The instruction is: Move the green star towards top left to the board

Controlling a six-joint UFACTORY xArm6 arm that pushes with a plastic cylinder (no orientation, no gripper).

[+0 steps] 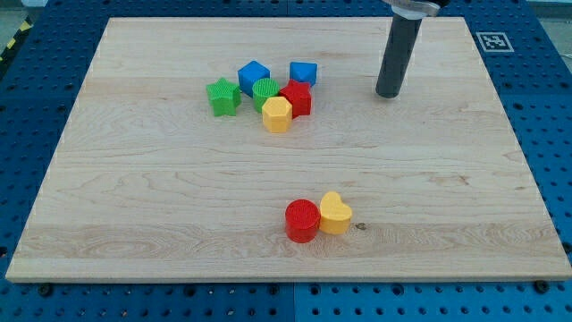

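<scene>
Nearest, a ribbed red cylinder [302,221] and a yellow heart [336,213] sit touching on the pale wooden surface [134,206]. Farther back, the green star [222,97] lies at the left edge of a cluster, beside a blue cube [254,76] and a green cylinder [266,92]. No hand exists to clench or release; my tip [388,93] rests well right of the cluster, probably needing to circle below-right of the star.

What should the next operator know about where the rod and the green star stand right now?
My tip rests on the board, apart from every block, to the view's right of the cluster.
The green star sits at the cluster's left edge, next to the green cylinder and the blue cube; the view's left and top-left of it are free.
Done: no contact with the star yet.
Left: probably bring the tip round below the cluster to the star's lower right, then push it toward the view's top left.
</scene>
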